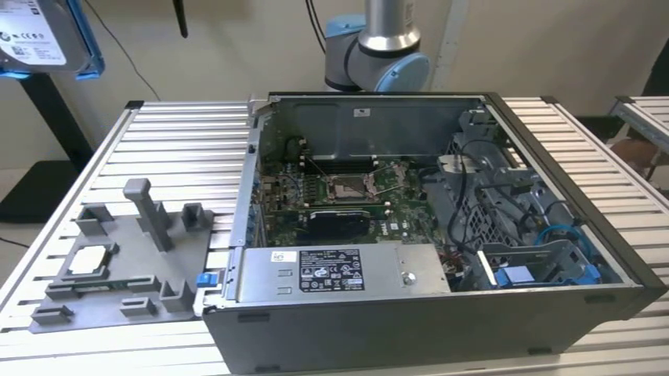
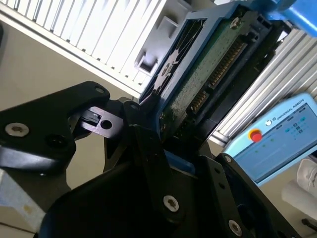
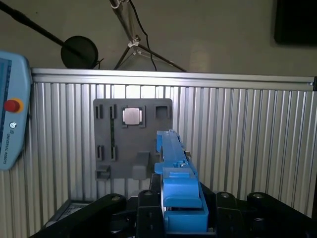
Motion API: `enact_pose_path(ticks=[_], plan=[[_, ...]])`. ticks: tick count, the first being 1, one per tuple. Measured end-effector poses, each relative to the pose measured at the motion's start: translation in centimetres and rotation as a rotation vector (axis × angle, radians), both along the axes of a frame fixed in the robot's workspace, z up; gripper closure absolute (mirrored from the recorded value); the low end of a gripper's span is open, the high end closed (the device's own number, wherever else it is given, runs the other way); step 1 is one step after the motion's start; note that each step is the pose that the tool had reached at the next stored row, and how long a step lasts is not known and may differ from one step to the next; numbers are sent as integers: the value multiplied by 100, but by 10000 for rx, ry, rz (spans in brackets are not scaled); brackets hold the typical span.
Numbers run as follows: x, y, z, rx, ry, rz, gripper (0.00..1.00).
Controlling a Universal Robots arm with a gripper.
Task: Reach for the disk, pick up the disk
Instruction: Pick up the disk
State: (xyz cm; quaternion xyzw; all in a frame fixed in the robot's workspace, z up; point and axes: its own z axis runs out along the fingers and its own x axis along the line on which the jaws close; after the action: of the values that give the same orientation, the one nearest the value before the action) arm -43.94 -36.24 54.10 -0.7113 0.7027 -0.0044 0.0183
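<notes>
High at the exterior view's left, well above the ribbed aluminium worktop [image 1: 168,133], hangs the flat silver-grey metal disk with its blue plastic bracket [image 1: 37,35]; in the second wrist view the black tool [image 2: 168,124] clamps its near end, and in the first wrist view its long axis runs straight out from the tool [image 3: 182,198].

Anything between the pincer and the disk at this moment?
Nothing. In the second wrist view the pincer clamps the disk directly at its blue-bracketed end, with no gap or object between them.
</notes>
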Motion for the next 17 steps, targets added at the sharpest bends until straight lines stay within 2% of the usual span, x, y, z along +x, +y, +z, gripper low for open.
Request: enact_pose_path(ticks=[5, 17], plan=[[104, 0, 0, -1, 3, -1, 100], [467, 0, 0, 0, 23, -1, 100]])
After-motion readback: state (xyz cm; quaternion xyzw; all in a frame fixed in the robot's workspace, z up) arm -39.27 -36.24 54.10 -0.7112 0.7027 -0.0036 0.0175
